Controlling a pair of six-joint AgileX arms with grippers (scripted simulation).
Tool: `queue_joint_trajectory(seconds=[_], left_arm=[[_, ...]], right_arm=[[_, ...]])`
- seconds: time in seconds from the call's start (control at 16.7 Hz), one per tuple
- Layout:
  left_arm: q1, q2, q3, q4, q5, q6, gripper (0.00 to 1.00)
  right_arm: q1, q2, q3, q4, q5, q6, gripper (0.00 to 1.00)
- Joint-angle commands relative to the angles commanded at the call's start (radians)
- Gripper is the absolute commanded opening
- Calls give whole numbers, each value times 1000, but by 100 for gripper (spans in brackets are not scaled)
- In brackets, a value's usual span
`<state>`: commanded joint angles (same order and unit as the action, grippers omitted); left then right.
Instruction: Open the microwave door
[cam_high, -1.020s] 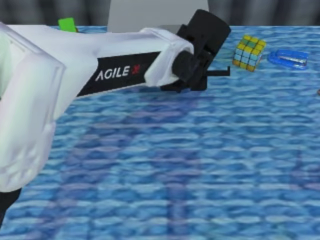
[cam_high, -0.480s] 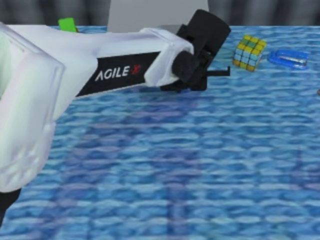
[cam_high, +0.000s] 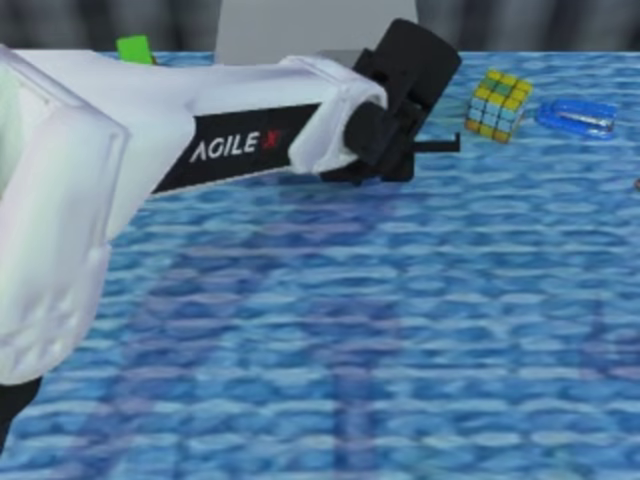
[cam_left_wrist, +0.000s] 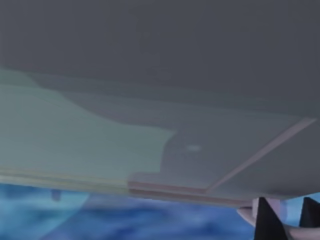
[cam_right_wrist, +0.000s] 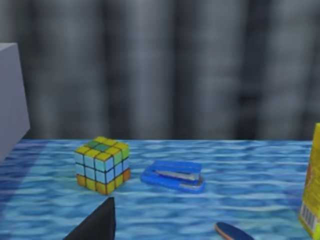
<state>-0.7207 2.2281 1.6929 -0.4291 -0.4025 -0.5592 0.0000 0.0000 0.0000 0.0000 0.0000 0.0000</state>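
The light-grey microwave (cam_high: 300, 30) stands at the table's back edge, mostly hidden behind my left arm; its grey side also shows in the right wrist view (cam_right_wrist: 10, 95). My left gripper (cam_high: 445, 146) reaches to its front right corner. Close up, the microwave door (cam_left_wrist: 75, 140) fills the left wrist view, and the left gripper (cam_left_wrist: 289, 225) has its two dark fingertips (cam_left_wrist: 270, 225) set on either side of a pale bar, the door's handle (cam_left_wrist: 250, 214). My right gripper (cam_right_wrist: 155, 235) is parked off the top view, with one dark finger (cam_right_wrist: 102, 222) showing and nothing held.
A colourful puzzle cube (cam_high: 497, 105) and a blue stapler (cam_high: 577, 117) lie right of the microwave. A green object (cam_high: 133, 48) sits at the back left. A yellow box (cam_right_wrist: 311, 190) and a dark blue oval object (cam_right_wrist: 232, 232) lie near the right gripper.
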Motion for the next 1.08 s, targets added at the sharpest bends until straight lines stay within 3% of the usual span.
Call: queue_joint_trajectory(seconds=[1.08], left_arm=[[5,-52,-89,59,39,60,0]], right_arm=[[0,0,0,0,0,0,100]])
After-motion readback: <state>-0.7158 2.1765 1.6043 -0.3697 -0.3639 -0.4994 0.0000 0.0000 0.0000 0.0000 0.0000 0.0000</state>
